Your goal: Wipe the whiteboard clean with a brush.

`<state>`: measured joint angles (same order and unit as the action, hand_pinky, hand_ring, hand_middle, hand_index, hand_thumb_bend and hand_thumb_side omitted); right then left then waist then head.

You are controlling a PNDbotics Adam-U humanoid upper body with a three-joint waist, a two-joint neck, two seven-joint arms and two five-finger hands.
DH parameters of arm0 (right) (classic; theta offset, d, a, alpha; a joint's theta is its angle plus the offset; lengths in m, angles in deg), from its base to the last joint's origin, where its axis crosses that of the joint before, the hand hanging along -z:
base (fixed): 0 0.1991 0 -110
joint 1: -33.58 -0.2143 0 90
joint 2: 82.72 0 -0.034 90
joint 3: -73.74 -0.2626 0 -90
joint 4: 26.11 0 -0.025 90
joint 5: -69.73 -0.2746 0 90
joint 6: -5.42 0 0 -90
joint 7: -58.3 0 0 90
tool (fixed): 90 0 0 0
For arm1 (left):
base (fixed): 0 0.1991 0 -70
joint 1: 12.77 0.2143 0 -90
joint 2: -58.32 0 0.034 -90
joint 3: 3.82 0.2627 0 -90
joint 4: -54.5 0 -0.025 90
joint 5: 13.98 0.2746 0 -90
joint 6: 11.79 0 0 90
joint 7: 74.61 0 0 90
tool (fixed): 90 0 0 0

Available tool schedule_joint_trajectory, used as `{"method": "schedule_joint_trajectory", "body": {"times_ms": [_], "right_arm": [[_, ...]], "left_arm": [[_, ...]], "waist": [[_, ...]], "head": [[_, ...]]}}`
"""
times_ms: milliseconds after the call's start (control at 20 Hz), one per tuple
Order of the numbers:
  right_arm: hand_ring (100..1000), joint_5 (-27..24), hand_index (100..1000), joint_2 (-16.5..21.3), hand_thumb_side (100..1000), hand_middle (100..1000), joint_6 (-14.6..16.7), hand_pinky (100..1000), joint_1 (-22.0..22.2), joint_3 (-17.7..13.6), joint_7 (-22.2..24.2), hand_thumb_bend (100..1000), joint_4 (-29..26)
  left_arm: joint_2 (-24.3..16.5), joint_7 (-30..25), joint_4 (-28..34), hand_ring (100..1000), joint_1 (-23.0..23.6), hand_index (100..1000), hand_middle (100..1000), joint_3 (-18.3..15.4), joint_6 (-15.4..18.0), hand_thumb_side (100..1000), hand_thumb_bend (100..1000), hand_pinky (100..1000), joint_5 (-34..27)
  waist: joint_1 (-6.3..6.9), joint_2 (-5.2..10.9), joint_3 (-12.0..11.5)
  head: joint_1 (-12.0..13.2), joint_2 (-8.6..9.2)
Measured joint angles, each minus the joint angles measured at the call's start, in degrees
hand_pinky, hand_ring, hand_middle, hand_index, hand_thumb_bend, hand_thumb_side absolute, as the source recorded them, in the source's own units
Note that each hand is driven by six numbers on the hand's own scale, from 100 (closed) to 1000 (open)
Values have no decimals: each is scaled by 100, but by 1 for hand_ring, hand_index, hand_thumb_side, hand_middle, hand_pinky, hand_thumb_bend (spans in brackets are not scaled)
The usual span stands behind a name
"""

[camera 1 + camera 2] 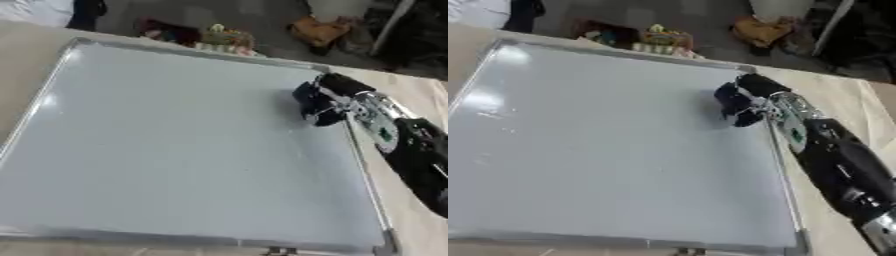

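A large whiteboard (175, 140) with a silver frame lies flat on the table and fills most of both views. Its grey-white surface shows glare near the left edge and no marks that I can make out. My right hand (737, 102), black, reaches in from the right across the board's right frame near the far corner. Its fingers curl down onto the board around a dark brush (744, 119), which is hard to tell apart from the hand. The silver wrist and black forearm (842, 170) run along the right side. My left hand shows in neither view.
The tan table (411, 90) shows as a strip to the right of the board and at the far left. Beyond the far edge, on the floor, lie colourful items (223, 37) and an orange thing (317, 31).
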<state>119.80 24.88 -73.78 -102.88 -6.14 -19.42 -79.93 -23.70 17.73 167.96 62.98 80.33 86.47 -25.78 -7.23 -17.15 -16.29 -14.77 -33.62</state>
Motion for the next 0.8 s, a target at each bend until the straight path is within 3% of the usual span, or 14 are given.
{"method": "schedule_joint_trajectory", "body": {"times_ms": [800], "right_arm": [[570, -161, 385, 53, 193, 226, 453, 686, -300, -157, 964, 100, 427]], "left_arm": [[0, -2, -1, 475, 1, 618, 419, 0, -2, 955, 100, 425, 26]], "waist": [[-26, -4, -74]], "head": [[-97, 1]]}}
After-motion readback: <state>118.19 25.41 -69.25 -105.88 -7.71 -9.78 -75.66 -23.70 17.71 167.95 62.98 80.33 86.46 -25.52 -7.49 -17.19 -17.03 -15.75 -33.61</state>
